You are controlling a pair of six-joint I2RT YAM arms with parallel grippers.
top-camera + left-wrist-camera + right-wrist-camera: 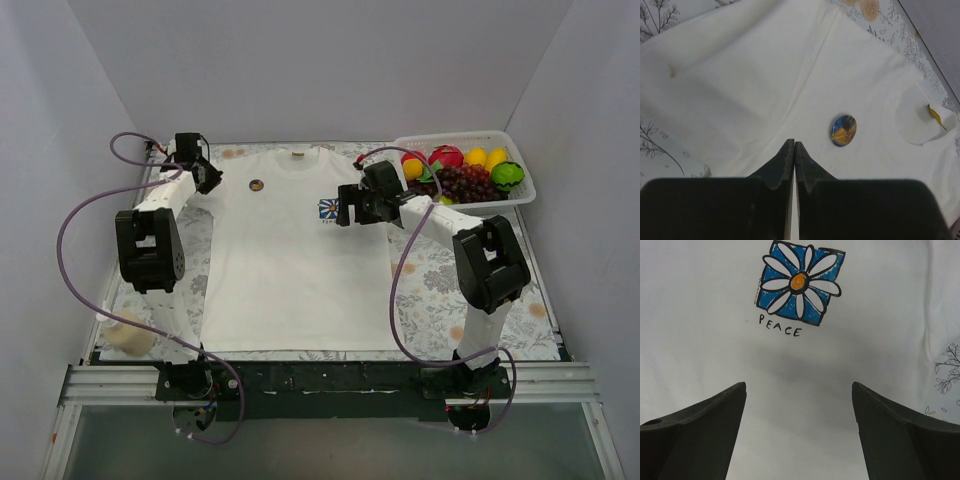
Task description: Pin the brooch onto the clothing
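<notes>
Shirt (290,260) lies spread flat on the desk (435,310), with a small round brooch (843,130) sitting on its chest near the collar. Left gripper (794,144) is pinched tight on nothing, just beside the brooch. Right gripper (799,386) hangs spread wide over the shirt, to the right of the daisy print (800,282).

brooch (843,130) on shirt (290,270), left | shirt on table (430,300) | basket (455,136) right, seemingly apart

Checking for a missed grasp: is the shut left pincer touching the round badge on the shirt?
Apart. In the left wrist view the tips of the shut left pincer stop short of the round badge, with bare white shirt showing between them.
</notes>
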